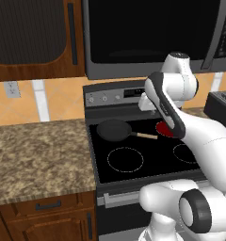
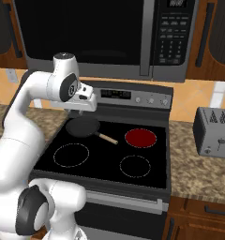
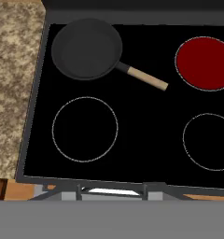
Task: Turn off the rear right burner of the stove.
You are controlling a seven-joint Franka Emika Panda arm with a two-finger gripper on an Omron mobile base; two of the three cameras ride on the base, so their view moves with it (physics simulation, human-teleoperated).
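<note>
The stove [image 2: 133, 114] is a black glass-top range with a grey control panel [image 1: 110, 98] and small knobs [image 2: 151, 100] at the back. Its rear right burner [image 2: 141, 137] glows solid red, as it also does in the left base view [image 1: 163, 128] and the hand view [image 3: 203, 63]. My gripper [image 2: 78, 112] hangs above the front left of the cooktop, pointing down in front of the black frying pan [image 2: 82, 126]. Its fingers are too hidden to tell whether they are open or shut.
The frying pan [image 3: 87, 48] sits on the rear left zone with its wooden handle [image 3: 147, 78] pointing toward the red burner. The two front zones [image 3: 85, 129] show thin white outlines. A microwave [image 2: 109, 37] hangs above, a toaster [image 2: 213, 131] stands right, and granite counter [image 1: 39, 155] lies left.
</note>
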